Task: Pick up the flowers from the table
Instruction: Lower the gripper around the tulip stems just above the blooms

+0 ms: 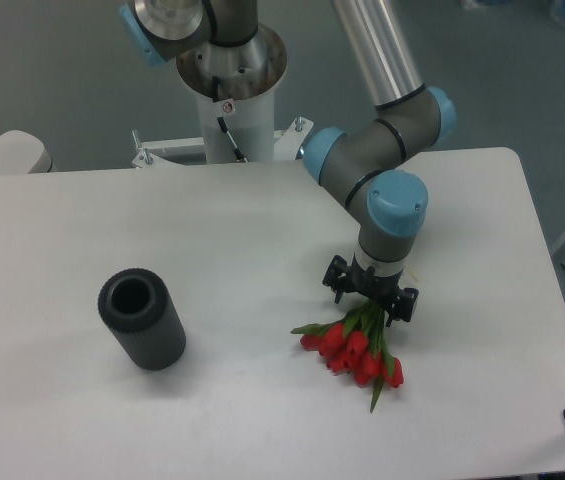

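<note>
The flowers [354, 350], a small bunch of red tulips with green stems and leaves, lie on the white table [262, 230] right of centre, blooms toward the front. My gripper [371, 300] is down over the stem end of the bunch, its dark fingers on either side of the stems. The stems run up under the gripper and are hidden there. The fingers are open, not closed on the stems.
A dark ribbed cylinder [142, 320] with an open top stands on the left part of the table. The arm's base column [232, 100] stands behind the table's far edge. The table's right edge is well away from the flowers.
</note>
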